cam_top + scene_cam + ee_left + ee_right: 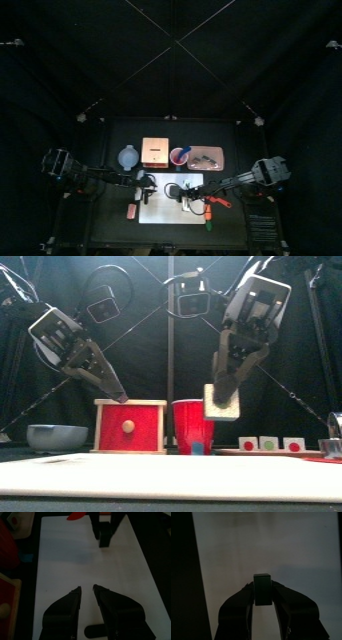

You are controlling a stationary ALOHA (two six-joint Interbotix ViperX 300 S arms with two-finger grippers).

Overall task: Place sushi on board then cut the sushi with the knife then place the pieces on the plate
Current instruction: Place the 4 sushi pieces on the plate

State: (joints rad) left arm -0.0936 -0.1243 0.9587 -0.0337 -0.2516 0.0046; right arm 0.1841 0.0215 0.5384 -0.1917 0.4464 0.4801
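Observation:
Above the white board (171, 205), my right gripper (221, 406) is shut on a sushi piece (222, 402). That piece shows dark green between the jaws in the right wrist view (262, 589), with the board (271, 542) below it. My left gripper (87, 588) hangs over the board's left part (80, 557), its jaws a narrow gap apart with nothing between them. The left gripper's tip (118, 397) is in front of the wooden box. Three pale-faced pieces (271, 443) stand on the pink tray (310, 452). A red knife (218, 202) lies at the board's right edge.
Along the back stand the blue-grey bowl (56, 436), the wooden box with its red drawer front (130, 426) and the red cup (193, 424). A small red thing (131, 211) lies left of the board. Something small and dark (93, 631) shows beneath my left jaws.

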